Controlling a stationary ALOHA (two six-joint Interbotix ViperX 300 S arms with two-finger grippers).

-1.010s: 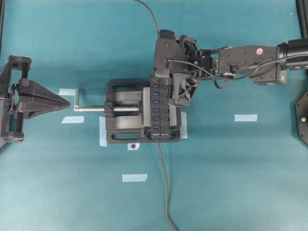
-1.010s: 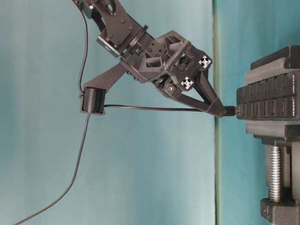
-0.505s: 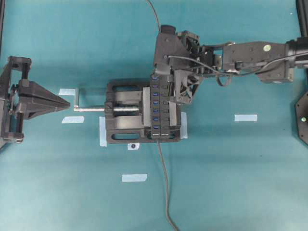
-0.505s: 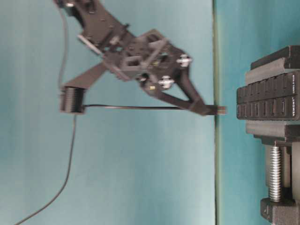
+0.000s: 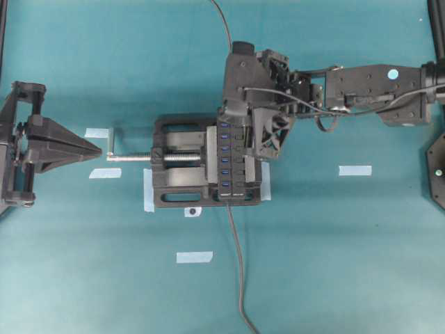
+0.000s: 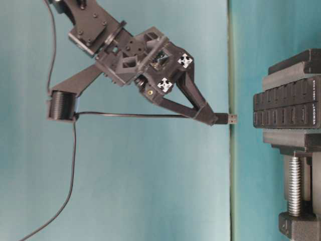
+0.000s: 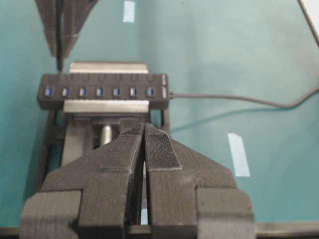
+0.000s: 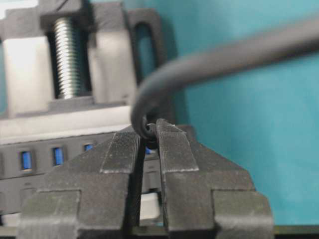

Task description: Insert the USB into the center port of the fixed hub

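Right end effector [image 6: 214, 118] clamped on the USB [image 6: 228, 119]; metal tip sticks out past the fingertips, pointing down, aimed at the fixed hub [image 6: 287, 108] with a clear gap between them. Cable [image 6: 130, 115] trails back from the plug to a black spool on the arm. Hub sits gripped in the vise [image 5: 177, 170] on the teal surface [image 5: 334, 264], blue ports facing up. From overhead the right end effector hangs over the hub's far end. Left end effector [image 7: 144, 142] closed, empty, well apart from the vise.

Robot lab: taped teal table [image 5: 334, 243]
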